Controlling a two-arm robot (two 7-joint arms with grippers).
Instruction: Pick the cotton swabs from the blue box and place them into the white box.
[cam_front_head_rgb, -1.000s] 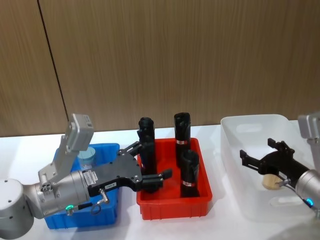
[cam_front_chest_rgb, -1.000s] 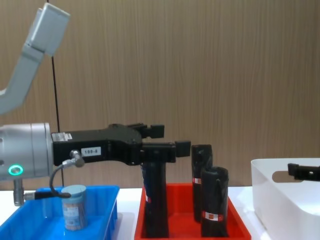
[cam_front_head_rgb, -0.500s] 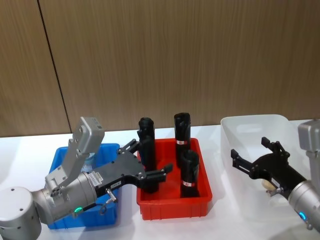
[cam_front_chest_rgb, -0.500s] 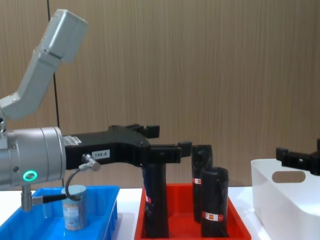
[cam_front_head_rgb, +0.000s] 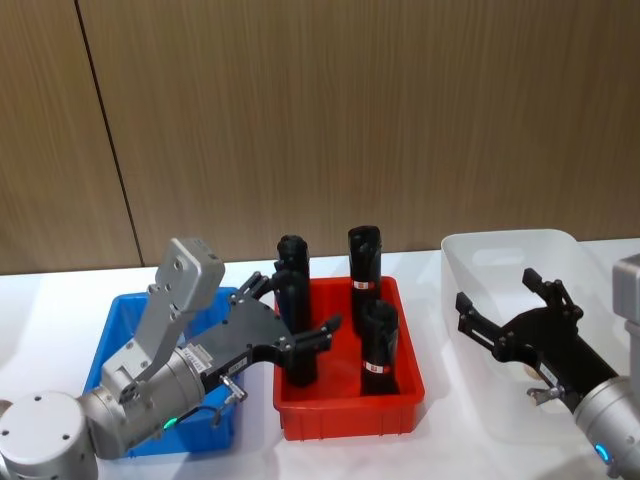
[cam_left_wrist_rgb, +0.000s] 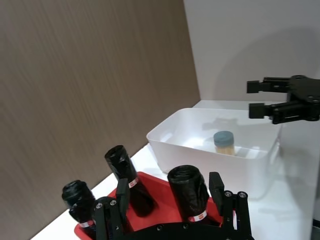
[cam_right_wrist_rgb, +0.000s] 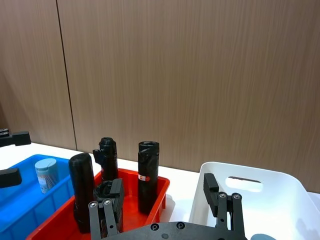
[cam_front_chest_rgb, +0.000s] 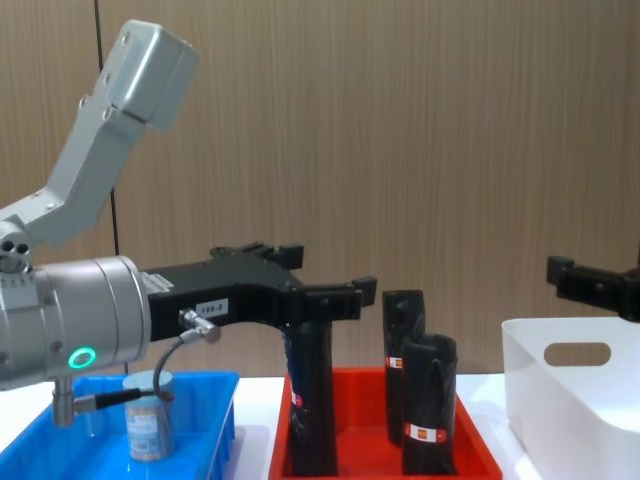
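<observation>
Currently 1 jar of cotton swabs (cam_front_chest_rgb: 148, 425) stands upright in the blue box (cam_front_head_rgb: 118, 318), tucked low under the left arm's wrist. A second jar (cam_left_wrist_rgb: 224, 142) already sits on the floor of the white box (cam_front_head_rgb: 500, 241).

The left gripper (cam_front_head_rgb: 293, 312) has its jaws spread apart and holds nothing. It hangs at the edge where the blue box meets the red bin (cam_front_head_rgb: 345, 420), with its fingers right beside the nearest black roll (cam_front_head_rgb: 300, 368) of the 4 standing there. The right gripper (cam_front_head_rgb: 497, 290), likewise wide open and empty, hovers above the white box.

The main hazard is that roll. Any sideways swing of the left gripper toward the jar could clip the roll and topple it into the other rolls. Closing here would probably catch the roll, not the jar.

The jar itself is small and light. A descent that comes down off-centre could let 1 finger push it over or slide it against the blue box's wall. The arm's cable loops close to the jar and might also snag it.
</observation>
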